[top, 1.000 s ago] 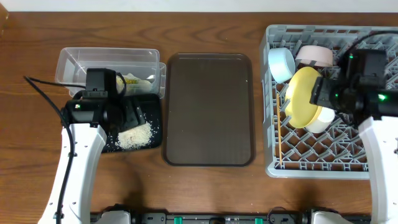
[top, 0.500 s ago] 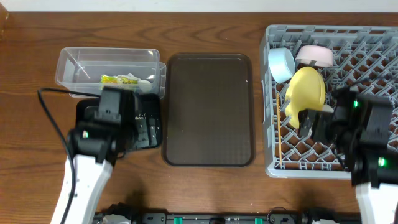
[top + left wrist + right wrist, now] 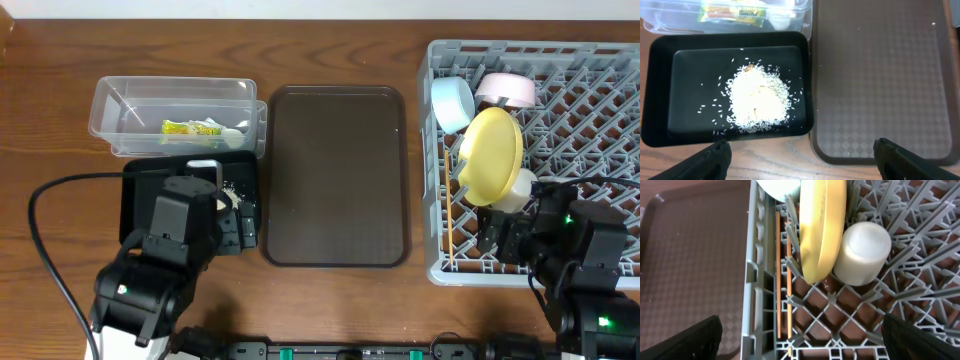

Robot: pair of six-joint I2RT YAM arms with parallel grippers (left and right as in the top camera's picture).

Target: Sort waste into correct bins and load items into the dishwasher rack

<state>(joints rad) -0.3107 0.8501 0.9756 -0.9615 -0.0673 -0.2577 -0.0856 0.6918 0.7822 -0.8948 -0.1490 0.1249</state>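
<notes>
Wooden table (image 3: 330, 300): left gripper (image 3: 802, 150), spread, above white rice (image 3: 759, 100) in the glossy black tray (image 3: 660, 90); right gripper (image 3: 802, 337), spread, near the round yellow plate (image 3: 820, 225) in the grey plastic rack (image 3: 434, 230); hold both nearly still, touching nothing.

A brown wooden table (image 3: 330, 50) is filling almost the whole overhead view, its grain running left to right, soft even light lying across it and casting only faint shadows, while a thin pale strip (image 3: 300, 8) is showing along the far edge, too narrow to tell wall from floor.
</notes>
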